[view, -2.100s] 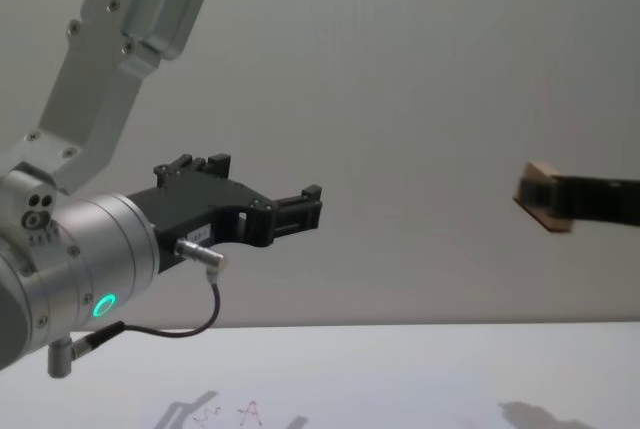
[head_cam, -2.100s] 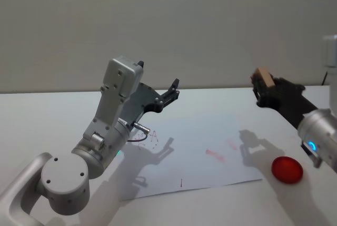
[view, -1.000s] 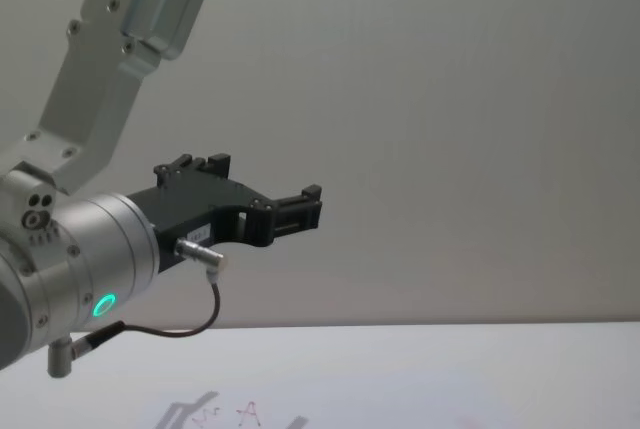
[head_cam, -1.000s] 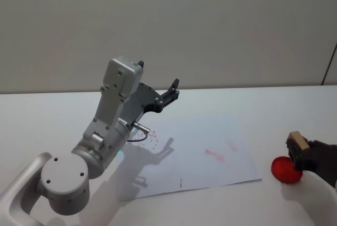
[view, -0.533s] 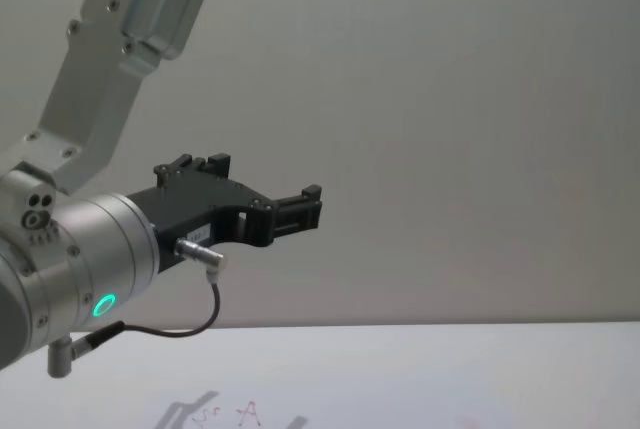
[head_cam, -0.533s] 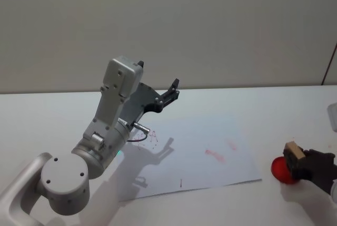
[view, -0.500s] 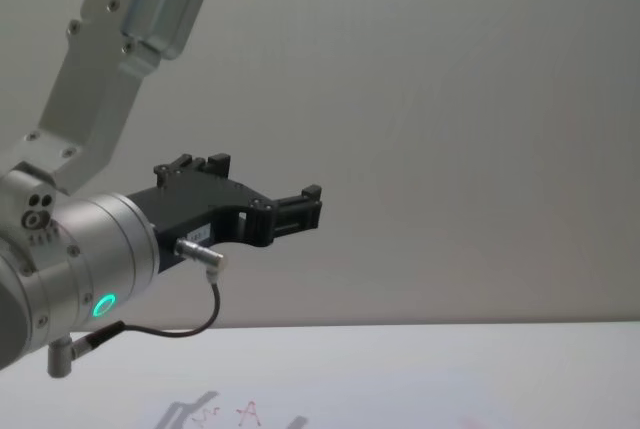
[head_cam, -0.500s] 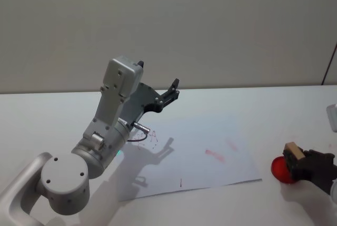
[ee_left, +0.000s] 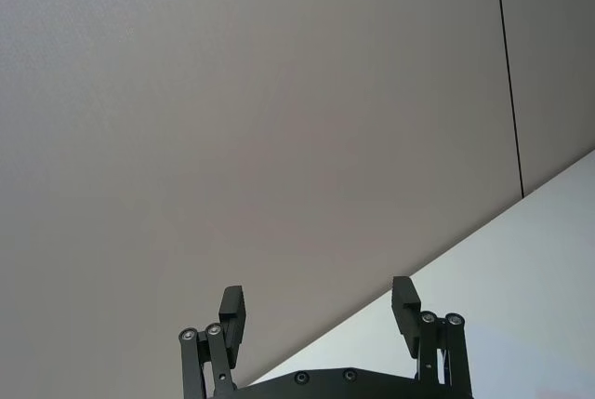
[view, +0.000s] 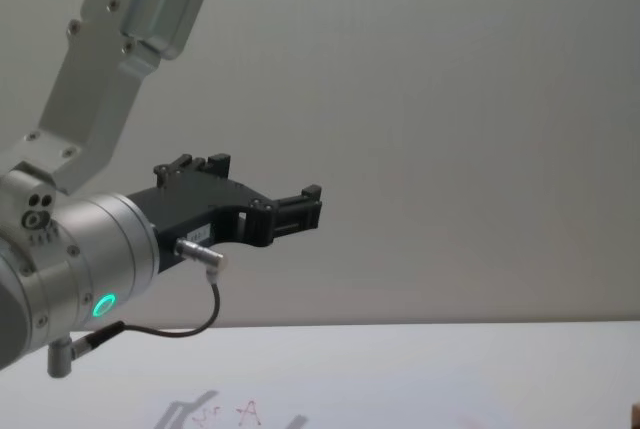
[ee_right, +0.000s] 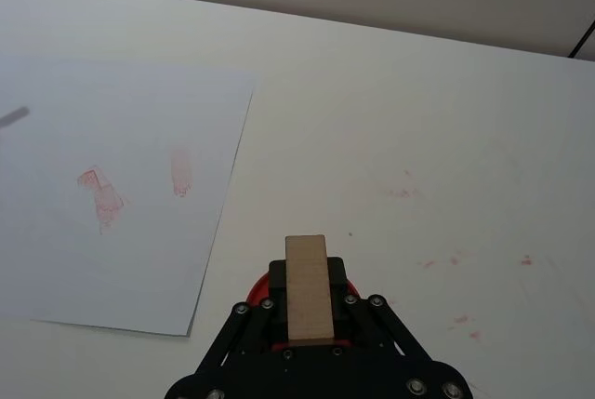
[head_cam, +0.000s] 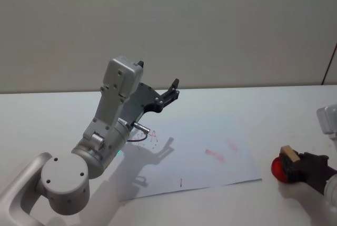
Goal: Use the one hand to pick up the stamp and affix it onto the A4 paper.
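The right pincer [head_cam: 294,164] is low down at the near right of the tabletop [head_cam: 274,105]. Its black fingers are clamped on the stamp [head_cam: 289,155], a small tan wood block that sticks out of the tip. The black arm reaches in from the right edge and points left, toward the A4 paper [head_cam: 210,131]. The stamp is right at a round red pad [head_cam: 278,170], which sits on the tabletop just past the right edge of the paper.

The left pincer [head_cam: 171,91] is held high above the far left part of the paper. Its big silver arm bends up from the near left corner, and the black fingers point away toward the wall. The fingers are apart, with nothing between them.

The right wrist view looks down along the stamp [ee_right: 308,287]. It shows the block standing straight between the two black fingers [ee_right: 270,311], with the red pad [ee_right: 260,280] peeking out under it. It also shows the paper [ee_right: 112,139] off to one side with two smudgy red marks [ee_right: 100,196] on it, and small red spots on the bare tabletop [ee_right: 418,139].

The left wrist view shows the two open fingers [ee_left: 231,311] of the left pincer [ee_left: 318,309] against the grey wall.

The chest view shows the left pincer [view: 300,207] from the side, with a green ring light [view: 102,305] on its silver wrist. Low down there is a small red letter A [view: 249,411] on the paper.
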Robot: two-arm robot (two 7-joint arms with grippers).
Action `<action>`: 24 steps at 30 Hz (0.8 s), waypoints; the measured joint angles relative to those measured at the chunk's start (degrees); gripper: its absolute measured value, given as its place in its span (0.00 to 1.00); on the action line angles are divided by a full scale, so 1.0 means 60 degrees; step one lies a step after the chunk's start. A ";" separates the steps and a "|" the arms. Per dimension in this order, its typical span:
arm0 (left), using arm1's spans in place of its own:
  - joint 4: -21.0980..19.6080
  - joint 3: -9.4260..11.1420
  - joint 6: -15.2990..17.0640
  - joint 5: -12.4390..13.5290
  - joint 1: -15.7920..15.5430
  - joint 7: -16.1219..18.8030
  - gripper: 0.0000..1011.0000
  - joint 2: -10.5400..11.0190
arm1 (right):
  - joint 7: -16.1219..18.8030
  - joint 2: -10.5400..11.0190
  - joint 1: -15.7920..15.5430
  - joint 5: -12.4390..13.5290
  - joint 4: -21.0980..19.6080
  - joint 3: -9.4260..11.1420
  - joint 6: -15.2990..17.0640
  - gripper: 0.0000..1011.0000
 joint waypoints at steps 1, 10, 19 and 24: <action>0.0000 0.0000 0.0000 0.0000 0.0000 0.0000 0.99 0.0000 | 0.0012 -0.0008 0.0016 -0.0017 0.0025 -0.0004 0.0000 0.22; 0.0001 0.0000 0.0000 0.0000 0.0000 0.0000 0.99 0.0000 | 0.0115 -0.0072 0.0141 -0.0154 0.0209 -0.0052 0.0012 0.44; 0.0000 0.0000 0.0000 0.0000 0.0000 0.0000 0.99 0.0000 | 0.0170 -0.0107 0.0210 -0.0227 0.0306 -0.0075 0.0013 0.72; 0.0000 0.0000 0.0000 0.0000 0.0000 0.0000 0.99 0.0000 | 0.0190 -0.0120 0.0234 -0.0247 0.0338 -0.0081 0.0013 0.88</action>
